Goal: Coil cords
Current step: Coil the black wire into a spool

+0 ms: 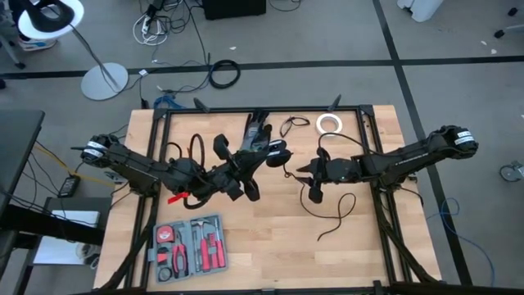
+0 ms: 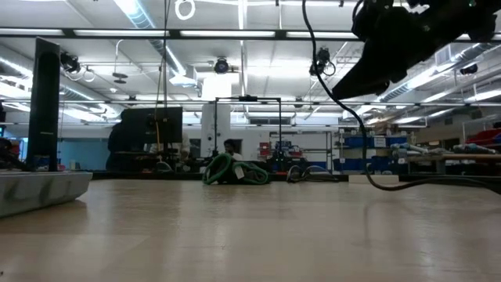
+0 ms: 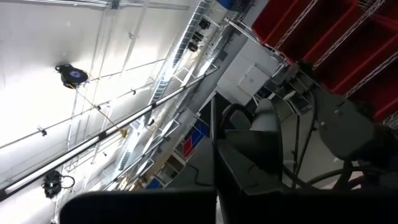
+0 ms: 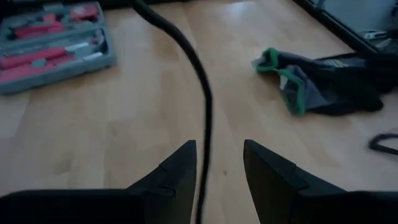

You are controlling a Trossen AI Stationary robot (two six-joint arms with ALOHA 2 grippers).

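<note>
I hold my right pincer (image 4: 219, 163) partly open with the cord (image 4: 198, 74) running between its fingers, ungripped, tail trailing over the worktop (image 1: 270, 238); my left pincer (image 1: 246, 168), closed, waits mid-worktop.

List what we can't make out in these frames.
- High view: whether the left gripper holds a cord; the arm's dark parts merge with it.
- Low view: the cord runs off the top edge.
- Right wrist view: the cord passes between the open right gripper; contact unclear.
</note>
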